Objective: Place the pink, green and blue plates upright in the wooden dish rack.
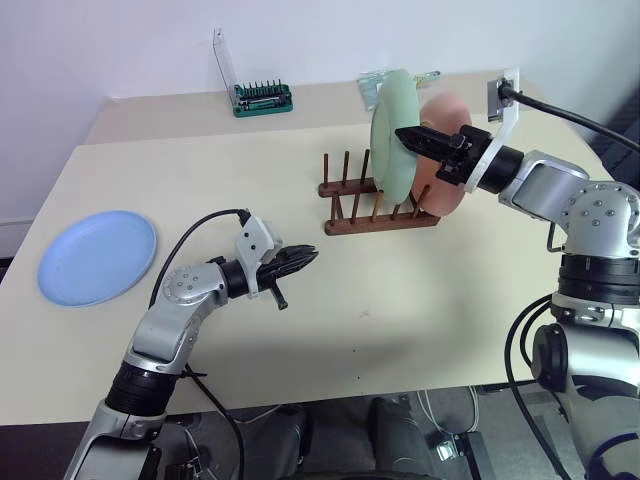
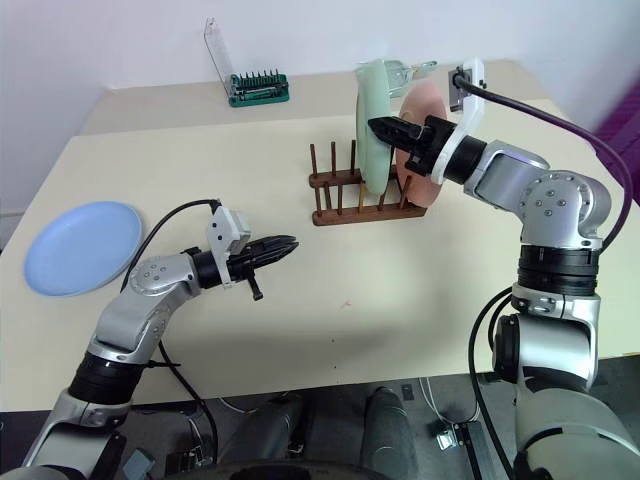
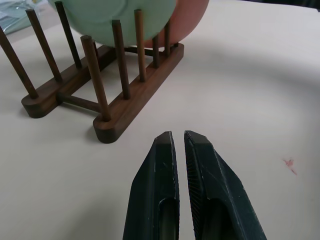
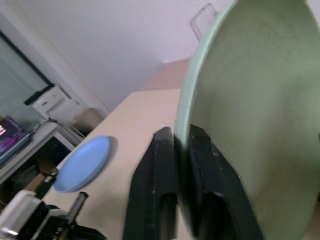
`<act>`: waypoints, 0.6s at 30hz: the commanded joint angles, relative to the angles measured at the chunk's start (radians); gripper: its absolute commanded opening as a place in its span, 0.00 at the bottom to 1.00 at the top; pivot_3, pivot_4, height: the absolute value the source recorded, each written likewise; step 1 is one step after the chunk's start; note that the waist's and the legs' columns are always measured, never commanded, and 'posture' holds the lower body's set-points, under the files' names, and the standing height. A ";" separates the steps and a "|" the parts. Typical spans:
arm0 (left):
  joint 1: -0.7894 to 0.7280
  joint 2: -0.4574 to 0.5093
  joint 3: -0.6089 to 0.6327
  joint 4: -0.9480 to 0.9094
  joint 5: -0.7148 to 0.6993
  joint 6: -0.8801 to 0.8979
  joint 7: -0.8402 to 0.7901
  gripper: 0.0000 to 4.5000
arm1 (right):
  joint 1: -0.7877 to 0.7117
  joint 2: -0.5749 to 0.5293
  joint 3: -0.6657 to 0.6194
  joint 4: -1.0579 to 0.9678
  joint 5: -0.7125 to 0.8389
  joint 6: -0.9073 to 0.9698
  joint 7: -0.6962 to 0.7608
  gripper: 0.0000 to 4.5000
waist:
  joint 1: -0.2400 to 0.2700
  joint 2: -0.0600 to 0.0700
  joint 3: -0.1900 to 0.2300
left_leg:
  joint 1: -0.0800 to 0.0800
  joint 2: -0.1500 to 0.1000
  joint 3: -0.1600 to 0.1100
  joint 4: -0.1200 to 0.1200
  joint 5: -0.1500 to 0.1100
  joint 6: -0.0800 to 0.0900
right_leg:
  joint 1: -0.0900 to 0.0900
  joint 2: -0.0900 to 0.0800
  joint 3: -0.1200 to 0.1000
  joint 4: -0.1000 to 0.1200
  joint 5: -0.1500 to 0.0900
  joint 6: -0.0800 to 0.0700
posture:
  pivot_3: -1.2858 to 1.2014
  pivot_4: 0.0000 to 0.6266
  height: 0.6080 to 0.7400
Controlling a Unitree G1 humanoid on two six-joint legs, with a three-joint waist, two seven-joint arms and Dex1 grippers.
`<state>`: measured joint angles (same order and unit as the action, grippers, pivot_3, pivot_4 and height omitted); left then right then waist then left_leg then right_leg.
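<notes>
The wooden dish rack [image 1: 380, 222] stands on the table right of centre. A green plate [image 1: 393, 135] stands upright between its pegs, with a pink plate [image 1: 447, 165] upright just behind it. My right gripper [image 1: 405, 134] reaches in level from the right, shut on the green plate's near rim, one finger [image 4: 162, 155] on each face. The blue plate [image 1: 97, 256] lies flat at the table's left edge. My left gripper [image 1: 308, 258] hovers shut and empty over the table's middle, pointing at the rack [image 3: 120, 100].
A green-based screwdriver bit holder [image 1: 262, 97] with a clear lid stands at the back of the table. A clear packet [image 1: 374, 86] lies behind the plates. Bare tabletop lies between the blue plate and the rack.
</notes>
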<state>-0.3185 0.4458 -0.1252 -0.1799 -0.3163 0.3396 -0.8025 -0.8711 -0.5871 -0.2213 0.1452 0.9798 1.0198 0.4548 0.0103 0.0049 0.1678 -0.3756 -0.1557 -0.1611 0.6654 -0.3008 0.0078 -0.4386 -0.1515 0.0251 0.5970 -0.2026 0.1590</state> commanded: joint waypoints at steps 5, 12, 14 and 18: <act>-0.008 -0.001 0.016 -0.043 -0.014 0.004 0.007 0.08 | -0.039 -0.030 0.027 -0.069 -0.143 -0.118 0.055 0.64 | 0.000 0.000 0.000 | 0.000 0.000 0.000 0.000 0.000 0.000 | 0.000 0.000 0.000 0.000 0.000 0.000 | 0.52 0.24 1.00; -0.016 -0.005 0.032 -0.034 -0.027 0.035 0.026 0.08 | -0.009 -0.161 0.149 -0.211 -0.429 -0.401 0.187 0.64 | 0.000 0.000 0.000 | -0.001 0.000 0.001 0.000 0.000 0.000 | -0.002 0.000 0.000 0.000 0.000 0.000 | 0.52 0.24 1.00; -0.016 -0.007 0.061 -0.040 -0.055 0.066 0.041 0.19 | 0.011 -0.215 0.194 -0.261 -0.536 -0.514 0.234 0.64 | 0.000 0.000 0.000 | -0.001 0.000 0.001 0.000 0.000 0.000 | -0.001 0.000 0.000 0.000 0.000 0.000 | 0.52 0.24 1.00; -0.101 -0.094 0.333 -0.008 -0.018 0.063 0.441 0.58 | 0.019 -0.198 0.278 -0.402 -0.581 -0.553 0.289 0.64 | -0.007 -0.001 0.001 | -0.001 0.001 0.002 0.000 0.000 0.000 | -0.002 0.001 0.000 0.000 0.000 0.000 | 0.52 0.24 1.00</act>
<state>-0.3641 0.3509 0.0686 -0.1778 -0.3605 0.4105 -0.5338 -0.8394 -0.8010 0.0369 -0.1796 0.4056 0.4920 0.7257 0.0037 0.0039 0.1683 -0.3762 -0.1539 -0.1595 0.6652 -0.3003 0.0067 -0.4409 -0.1506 0.0251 0.5978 -0.2025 0.1592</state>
